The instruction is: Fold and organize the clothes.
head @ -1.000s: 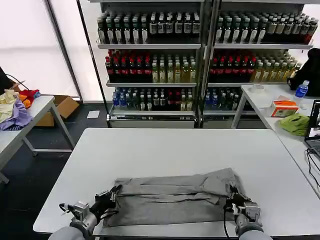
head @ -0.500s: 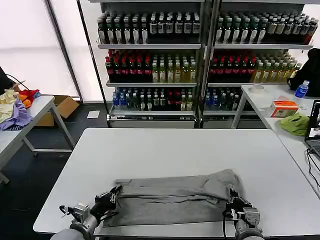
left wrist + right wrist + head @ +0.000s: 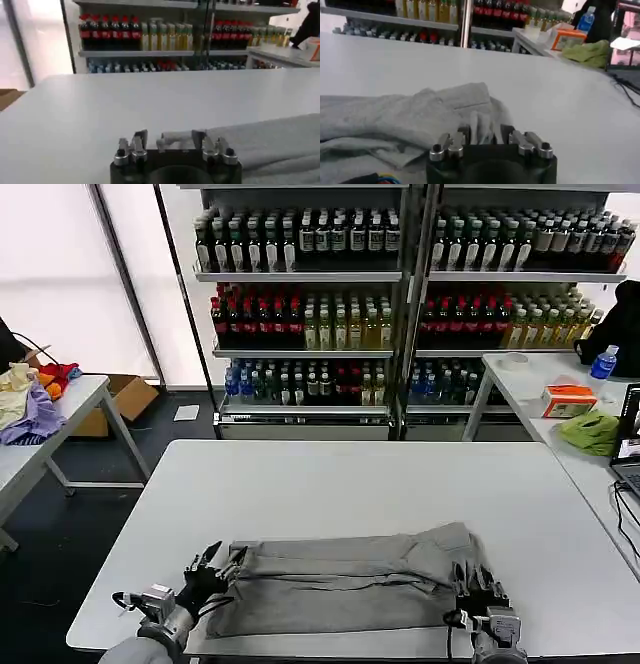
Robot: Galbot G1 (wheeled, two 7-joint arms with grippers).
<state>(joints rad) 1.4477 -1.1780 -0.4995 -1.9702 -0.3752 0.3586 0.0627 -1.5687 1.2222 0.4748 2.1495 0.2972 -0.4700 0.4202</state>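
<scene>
A light grey garment (image 3: 340,579) lies folded into a long band across the near part of the white table (image 3: 350,479). My left gripper (image 3: 215,567) sits at the band's left end, open. In the left wrist view a corner of the garment (image 3: 270,140) lies between the spread fingers of that gripper (image 3: 170,141). My right gripper (image 3: 478,579) sits at the band's right end, open. In the right wrist view bunched folds of the garment (image 3: 395,117) lie loose between the fingers of the right gripper (image 3: 485,132).
Shelves of bottles (image 3: 400,284) stand behind the table. A side table at the left carries purple, yellow and red garments (image 3: 30,399). The table at the right holds a lime-green cloth (image 3: 590,431), an orange box (image 3: 567,399) and a blue bottle (image 3: 603,362).
Both grippers have opened and let go of the garment's ends. The garment lies about as flat on the table as before.
</scene>
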